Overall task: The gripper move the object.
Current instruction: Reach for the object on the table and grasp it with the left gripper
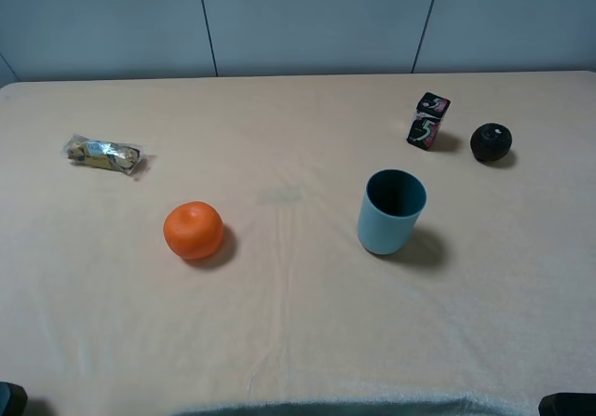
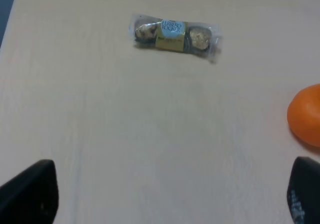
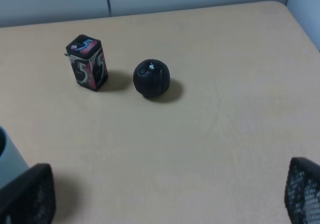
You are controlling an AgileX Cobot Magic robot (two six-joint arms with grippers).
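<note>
Beige cloth covers the whole table. Blue-grey cup stands upright right of centre, well apart from the rest. Orange sits left of centre, down and right of the packet, not touching it. Dark ball is upper right, near a small black box that stands upright with a big "5" on its side. Packet lies flat in the upper left of the high view, alone, nothing blocking it. It has a clear wrapper, gold-brown round chocolates either side of a label reading "Ferrero Rocher". Left gripper: fingers spread wide, empty, packet ahead. Right gripper: spread wide, empty, facing box and ball.
</note>
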